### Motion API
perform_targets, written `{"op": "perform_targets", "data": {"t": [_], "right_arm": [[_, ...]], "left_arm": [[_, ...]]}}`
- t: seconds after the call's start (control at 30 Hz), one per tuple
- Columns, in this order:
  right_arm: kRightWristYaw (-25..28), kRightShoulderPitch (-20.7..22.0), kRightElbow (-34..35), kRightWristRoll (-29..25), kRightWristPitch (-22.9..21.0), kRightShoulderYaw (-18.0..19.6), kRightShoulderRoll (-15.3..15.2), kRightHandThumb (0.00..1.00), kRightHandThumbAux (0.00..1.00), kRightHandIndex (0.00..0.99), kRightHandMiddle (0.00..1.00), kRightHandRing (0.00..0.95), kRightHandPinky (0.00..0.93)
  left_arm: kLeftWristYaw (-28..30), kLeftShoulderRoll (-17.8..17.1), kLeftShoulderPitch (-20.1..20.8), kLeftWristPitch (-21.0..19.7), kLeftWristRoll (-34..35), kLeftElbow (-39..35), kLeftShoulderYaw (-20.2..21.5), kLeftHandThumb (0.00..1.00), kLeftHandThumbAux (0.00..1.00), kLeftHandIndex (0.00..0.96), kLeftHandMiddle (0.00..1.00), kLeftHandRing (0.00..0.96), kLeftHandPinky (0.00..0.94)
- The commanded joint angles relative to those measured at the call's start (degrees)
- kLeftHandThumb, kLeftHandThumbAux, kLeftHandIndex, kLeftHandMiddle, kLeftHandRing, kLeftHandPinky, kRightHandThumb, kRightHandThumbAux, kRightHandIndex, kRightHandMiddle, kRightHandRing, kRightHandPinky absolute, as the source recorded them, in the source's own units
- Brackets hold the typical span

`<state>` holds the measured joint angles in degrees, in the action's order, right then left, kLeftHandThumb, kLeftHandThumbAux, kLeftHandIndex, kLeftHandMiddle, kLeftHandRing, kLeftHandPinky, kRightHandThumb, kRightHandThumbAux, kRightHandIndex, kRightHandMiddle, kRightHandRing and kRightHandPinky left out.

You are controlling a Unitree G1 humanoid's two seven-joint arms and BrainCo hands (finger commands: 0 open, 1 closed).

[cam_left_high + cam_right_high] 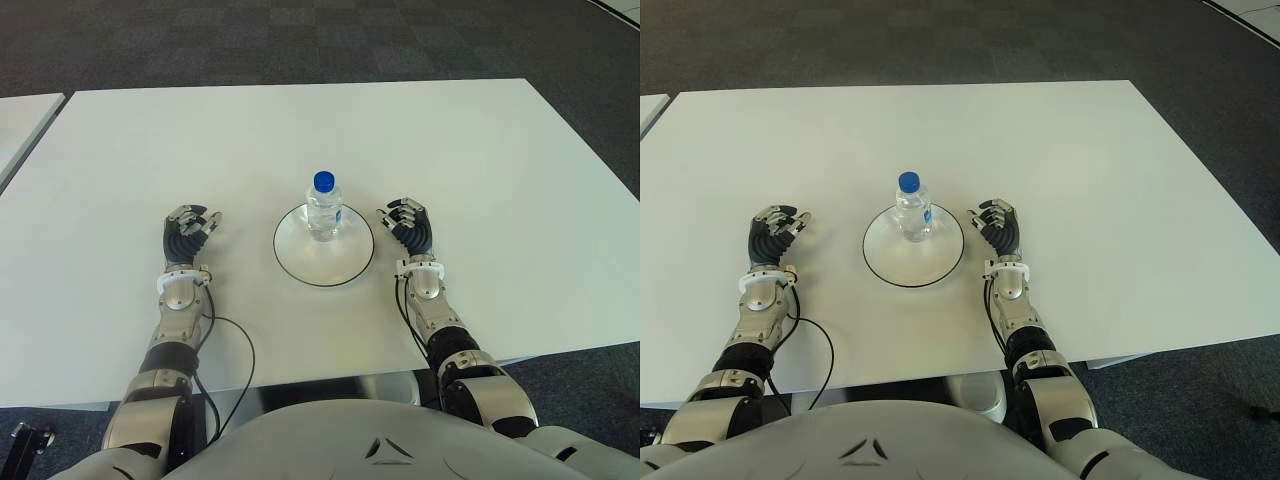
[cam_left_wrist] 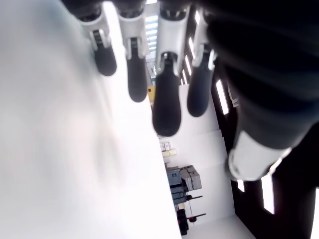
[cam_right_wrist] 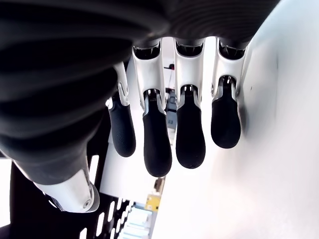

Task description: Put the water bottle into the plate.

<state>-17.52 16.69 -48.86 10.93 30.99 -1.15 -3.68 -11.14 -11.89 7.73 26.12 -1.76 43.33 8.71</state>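
Fingers of right hand (image 1: 408,222) and left hand (image 1: 187,230) loose, empty; water bottle (image 1: 324,207) upright in plate (image 1: 300,262).

An office-like room: grey carpet tiles (image 1: 250,40) under white tables (image 1: 150,150).

- Left hand (image 1: 188,228): black ribbed palm, silver knuckles, black fingertip pads.
- Right hand (image 1: 408,224): same build.
- White wrist cuffs, silver-grey forearms, thin black cables behind each hand.
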Motion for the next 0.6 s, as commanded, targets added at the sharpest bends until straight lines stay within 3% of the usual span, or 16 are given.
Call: {"op": "perform_targets", "data": {"t": [0.03,0.6], "right_arm": [[0.3,-0.7,-0.1,0.1,-1.2,-0.1,0.1,0.708,0.728,0.434,0.631,0.643,0.654],[-0.1,-0.5,-0.4,0.4,-1.1,-0.3,0.2,0.707,0.729,0.434,0.632,0.643,0.652]], "left_arm": [[3.6,1.3,-2.3,-4.2,-1.8,1.5,-3.2,0.707,0.717,0.438,0.695,0.691,0.682],[4.2,0.3,-1.6,-4.2,-4.6,4.0,-7.2,0.71,0.715,0.438,0.711,0.704,0.678]]}}
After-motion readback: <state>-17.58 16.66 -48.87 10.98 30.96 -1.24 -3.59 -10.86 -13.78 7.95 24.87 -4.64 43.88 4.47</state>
